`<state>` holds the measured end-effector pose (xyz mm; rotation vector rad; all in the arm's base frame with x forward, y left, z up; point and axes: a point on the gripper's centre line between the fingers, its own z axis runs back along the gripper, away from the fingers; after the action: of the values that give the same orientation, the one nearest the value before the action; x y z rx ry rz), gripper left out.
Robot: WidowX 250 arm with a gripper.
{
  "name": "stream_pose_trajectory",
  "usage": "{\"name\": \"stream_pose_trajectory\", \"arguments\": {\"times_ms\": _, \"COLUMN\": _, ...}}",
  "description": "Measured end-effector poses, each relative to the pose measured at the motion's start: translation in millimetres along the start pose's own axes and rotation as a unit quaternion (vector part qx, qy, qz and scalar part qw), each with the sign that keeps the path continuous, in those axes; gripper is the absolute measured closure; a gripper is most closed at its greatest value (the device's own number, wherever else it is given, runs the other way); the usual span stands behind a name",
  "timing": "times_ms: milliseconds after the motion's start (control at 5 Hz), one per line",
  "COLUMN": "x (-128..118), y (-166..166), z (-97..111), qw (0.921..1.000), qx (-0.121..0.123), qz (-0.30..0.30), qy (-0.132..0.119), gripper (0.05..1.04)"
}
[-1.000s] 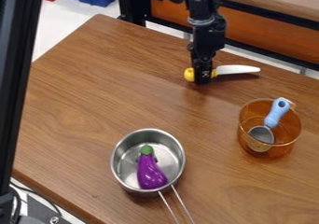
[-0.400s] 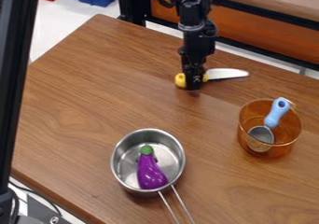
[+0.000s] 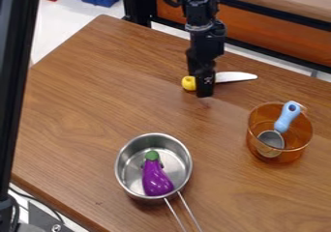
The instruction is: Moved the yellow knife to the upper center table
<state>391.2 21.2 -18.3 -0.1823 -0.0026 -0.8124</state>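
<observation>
Woodgrain desk [image 3: 97, 105], yellow knife [image 3: 234, 77] upper center of frame, lying crosswise just behind end effector [image 3: 204, 94]: handle [image 3: 188, 83] pokes out left, blade [image 3: 240, 76] right. Gripping or open? open tbh.

Bright, diffuse light; pale sheen on wooden table [image 3: 84, 91]; soft shadow by steel pan [image 3: 176, 163]; glints on eggplant [image 3: 156, 180].

Yellow-handled knife [image 3: 236, 77], white blade pointing right, lying across upper center of brown wooden table.
</observation>
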Motion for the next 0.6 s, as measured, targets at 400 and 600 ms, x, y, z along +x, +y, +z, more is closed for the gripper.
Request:
{"name": "stream_pose_trajectory", "arguments": {"times_ms": 400, "x": -11.1, "y": 5.4, "z": 46.3, "qw": 0.9961, "qx": 0.011, "qz": 0.073, "qy": -0.049, "gripper": 0.091}}
{"name": "stream_pose_trajectory", "arguments": {"times_ms": 600, "x": -25.1, "y": 16.4, "z": 51.6, "qw": 0.9816, "qx": 0.031, "qz": 0.18, "qy": -0.056, "gripper": 0.09}}
